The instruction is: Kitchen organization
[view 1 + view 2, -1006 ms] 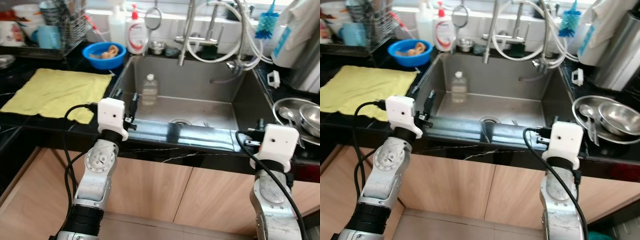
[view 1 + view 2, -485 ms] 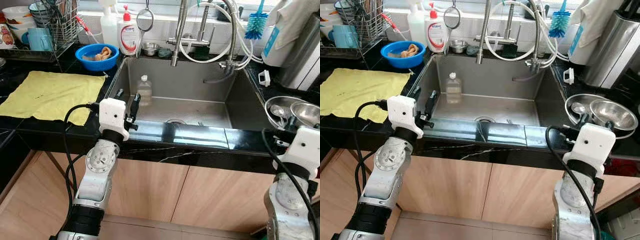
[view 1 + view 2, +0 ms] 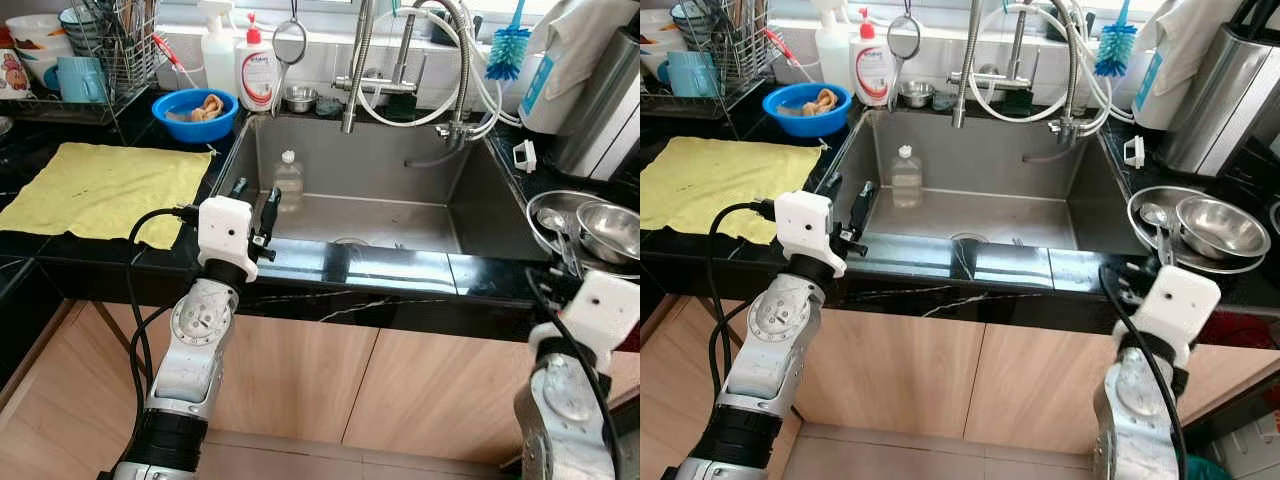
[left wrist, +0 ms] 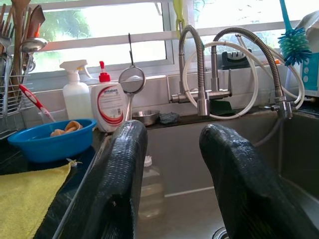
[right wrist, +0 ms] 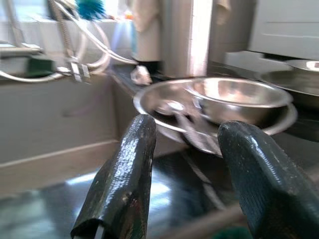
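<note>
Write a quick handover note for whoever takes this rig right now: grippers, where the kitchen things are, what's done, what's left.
Left gripper: open, empty, at the steel sink's front left rim.
Right gripper: open, empty, low at the counter edge, facing the nested steel bowls with a spoon.
Clear plastic bottle stands in the sink.
Yellow cloth lies flat on the left counter, blue bowl behind it.
Done: nothing gripped.
Left: judging by the right gripper's aim, probably the spoon first.

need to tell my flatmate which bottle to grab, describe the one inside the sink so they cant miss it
Start at the steel sink set in the black counter. On its floor, by the left wall, stands a small clear plastic bottle with a pale cap, upright. The white spray bottle and the red-pump soap bottle stand up on the ledge behind the sink; this one alone is down in the basin.
</note>
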Controlling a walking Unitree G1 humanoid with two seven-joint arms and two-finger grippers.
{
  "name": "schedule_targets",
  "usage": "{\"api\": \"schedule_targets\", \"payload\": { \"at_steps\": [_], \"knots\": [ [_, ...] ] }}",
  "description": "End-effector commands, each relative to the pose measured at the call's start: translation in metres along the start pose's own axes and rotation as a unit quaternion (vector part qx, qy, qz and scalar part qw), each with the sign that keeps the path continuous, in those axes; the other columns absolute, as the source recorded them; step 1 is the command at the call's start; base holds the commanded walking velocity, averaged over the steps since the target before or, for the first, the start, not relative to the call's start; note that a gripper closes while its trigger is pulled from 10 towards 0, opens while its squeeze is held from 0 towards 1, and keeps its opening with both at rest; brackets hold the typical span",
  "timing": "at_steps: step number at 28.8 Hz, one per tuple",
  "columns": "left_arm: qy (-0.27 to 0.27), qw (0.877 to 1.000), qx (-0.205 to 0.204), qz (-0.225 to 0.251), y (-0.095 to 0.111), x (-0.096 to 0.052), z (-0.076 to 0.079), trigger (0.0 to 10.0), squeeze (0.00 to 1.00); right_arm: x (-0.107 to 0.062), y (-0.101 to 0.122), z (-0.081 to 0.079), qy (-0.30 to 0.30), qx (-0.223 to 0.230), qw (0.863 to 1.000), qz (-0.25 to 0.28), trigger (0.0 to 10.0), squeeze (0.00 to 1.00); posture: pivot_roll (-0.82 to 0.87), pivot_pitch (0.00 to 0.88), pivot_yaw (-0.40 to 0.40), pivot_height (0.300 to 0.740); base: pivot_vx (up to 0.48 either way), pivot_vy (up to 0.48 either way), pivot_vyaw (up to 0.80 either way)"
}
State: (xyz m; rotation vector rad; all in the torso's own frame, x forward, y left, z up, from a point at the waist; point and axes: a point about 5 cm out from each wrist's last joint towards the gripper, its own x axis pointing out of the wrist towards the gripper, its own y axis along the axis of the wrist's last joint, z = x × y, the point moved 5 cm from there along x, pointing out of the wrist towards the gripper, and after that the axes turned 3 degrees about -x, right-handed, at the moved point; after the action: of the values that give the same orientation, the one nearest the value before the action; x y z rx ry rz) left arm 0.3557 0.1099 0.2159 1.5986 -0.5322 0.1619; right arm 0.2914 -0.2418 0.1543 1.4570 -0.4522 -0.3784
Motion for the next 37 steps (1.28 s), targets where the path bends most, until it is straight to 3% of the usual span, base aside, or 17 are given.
{"api": "schedule_targets", "payload": {
  "at_steps": [1, 7, 14, 15, 20, 37],
  "knots": [
    [-0.009, 1.0, 0.008, 0.01, 0.005, 0.001, 0.004, 10.0, 0.0, 0.0, 0.002, -0.004, 0.008, 0.01, 1.0, 0.003, 10.0, 0.0, 0.02, 0.0, -0.048, 0.74, 0.0, 0.0, 0.0],
    [-0.015, 1.0, 0.012, 0.012, 0.005, 0.001, 0.005, 10.0, 0.0, 0.0, 0.003, -0.004, -0.003, 0.015, 1.0, 0.008, 10.0, 0.0, 0.02, 0.0, -0.047, 0.74, 0.0, 0.0, 0.0],
    [-0.015, 1.0, 0.012, 0.013, 0.006, 0.002, 0.004, 10.0, 0.0, 0.0, 0.005, 0.014, -0.051, 0.011, 0.999, 0.013, 10.0, 0.0, 0.02, 0.0, -0.044, 0.74, 0.0, 0.0, 0.0],
    [-0.015, 1.0, 0.012, 0.011, 0.005, 0.001, 0.005, 10.0, 0.0, 0.0, 0.005, 0.025, -0.079, 0.003, 0.997, 0.016, 10.0, 0.0, 0.01, 0.0, -0.043, 0.74, 0.0, 0.0, 0.0],
    [-0.015, 1.0, 0.01, 0.01, 0.004, 0.002, 0.006, 10.0, 0.0, 0.004, -0.012, 0.037, -0.105, 0.028, 0.994, -0.023, 10.0, 0.0, 0.02, 0.0, -0.043, 0.74, 0.0, 0.0, 0.0],
    [-0.004, 1.0, 0.014, 0.011, 0.006, 0.001, 0.0, 10.0, 0.0, 0.011, -0.005, 0.01, -0.052, 0.05, 0.997, -0.012, 10.0, 0.0, 0.02, 0.0, -0.044, 0.74, 0.0, 0.0, 0.0]
  ]
}}
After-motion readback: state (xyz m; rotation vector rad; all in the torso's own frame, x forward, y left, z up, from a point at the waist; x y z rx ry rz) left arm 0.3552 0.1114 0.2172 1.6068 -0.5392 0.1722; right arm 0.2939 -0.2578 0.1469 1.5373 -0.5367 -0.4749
